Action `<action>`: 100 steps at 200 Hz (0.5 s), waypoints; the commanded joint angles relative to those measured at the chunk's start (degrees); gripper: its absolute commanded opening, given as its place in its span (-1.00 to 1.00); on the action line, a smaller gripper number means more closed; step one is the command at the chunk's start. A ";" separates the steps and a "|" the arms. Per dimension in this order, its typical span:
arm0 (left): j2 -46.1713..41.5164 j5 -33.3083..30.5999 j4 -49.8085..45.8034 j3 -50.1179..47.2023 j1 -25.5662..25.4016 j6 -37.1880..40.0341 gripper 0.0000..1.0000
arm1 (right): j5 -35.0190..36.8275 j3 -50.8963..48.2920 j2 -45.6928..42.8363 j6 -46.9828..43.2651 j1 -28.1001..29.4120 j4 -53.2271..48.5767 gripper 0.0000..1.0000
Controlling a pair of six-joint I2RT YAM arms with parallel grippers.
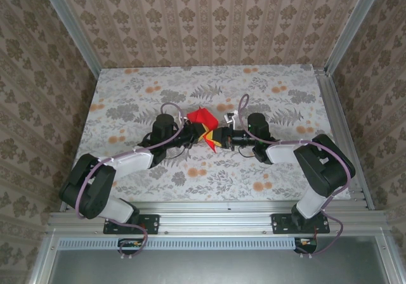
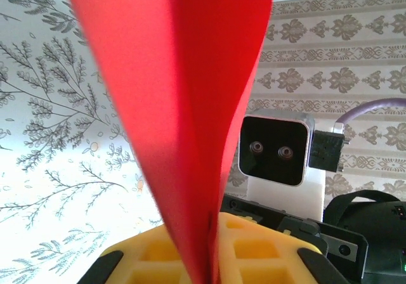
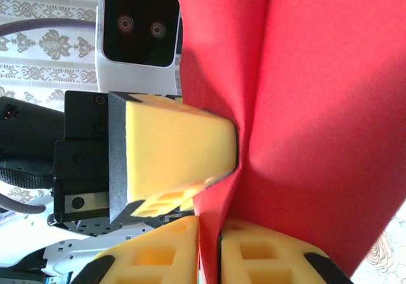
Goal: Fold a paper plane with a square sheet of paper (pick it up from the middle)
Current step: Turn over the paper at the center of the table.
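Top external view: the two arms met at the centre of the frame above the floral table (image 1: 127,94). The left gripper (image 1: 204,134) and right gripper (image 1: 221,138) were nose to nose, and the square sheet of paper (image 1: 200,116) rose red just above and left of them. Left wrist view showed the sheet standing folded from bottom edge to top, its lower end clamped between the left gripper's yellow pads (image 2: 149,253). Right wrist view had the sheet running between the right gripper's foam pads (image 3: 266,252), which were nearly together; whether they pressed it could not be told.
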 commanded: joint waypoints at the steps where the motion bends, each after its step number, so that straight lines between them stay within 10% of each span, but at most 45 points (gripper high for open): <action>1: -1.64 0.90 -1.42 1.81 0.71 2.61 -0.79 | 0.21 -0.76 -2.36 -1.60 0.31 -1.40 -0.59; 61: -3.30 1.22 -6.61 2.89 1.70 6.35 -0.91 | 0.37 -0.95 -5.41 -4.69 0.14 -7.21 -0.35; 100: -8.71 -1.37 -27.65 7.60 2.66 18.42 -0.90 | 1.36 -1.80 -10.64 -12.15 -1.64 -19.48 -0.24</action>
